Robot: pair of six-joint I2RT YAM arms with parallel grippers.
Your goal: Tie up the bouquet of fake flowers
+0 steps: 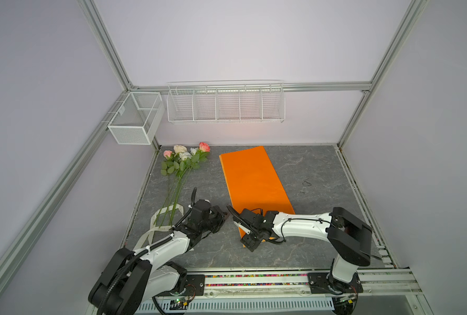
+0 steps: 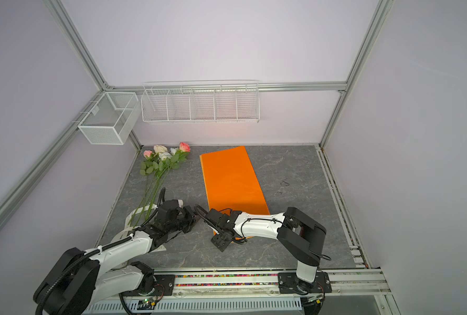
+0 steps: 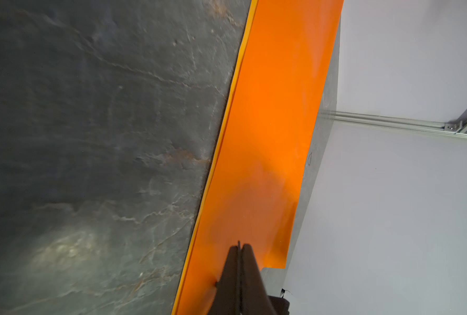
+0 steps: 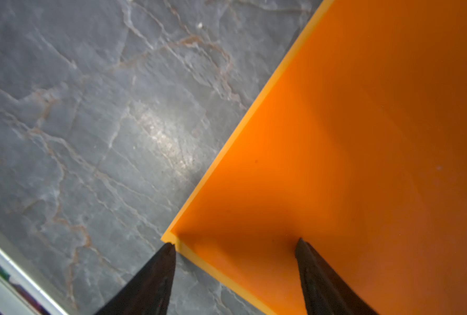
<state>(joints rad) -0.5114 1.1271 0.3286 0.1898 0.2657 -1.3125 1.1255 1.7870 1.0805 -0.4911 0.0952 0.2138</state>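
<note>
The bouquet of fake flowers (image 1: 184, 157) (image 2: 163, 156) lies loose at the table's far left: pink, cream and white roses with green leaves, their long stems running toward me. The stem ends rest on a cream ribbon (image 1: 156, 221) (image 2: 124, 231). My left gripper (image 1: 223, 216) (image 2: 194, 218) (image 3: 239, 246) is shut with nothing seen in it. It points at the near part of an orange paper sheet (image 1: 254, 180) (image 2: 232, 177) (image 3: 270, 122) (image 4: 363, 136). My right gripper (image 1: 248, 240) (image 2: 221, 241) (image 4: 234, 243) is open and straddles the sheet's near left corner.
The orange sheet lies flat across the middle of the grey stone table (image 1: 317, 174). A white mesh box (image 1: 134, 120) hangs on the left frame. A white wire rack (image 1: 225, 105) hangs on the back wall. A rail (image 1: 254, 281) runs along the front edge.
</note>
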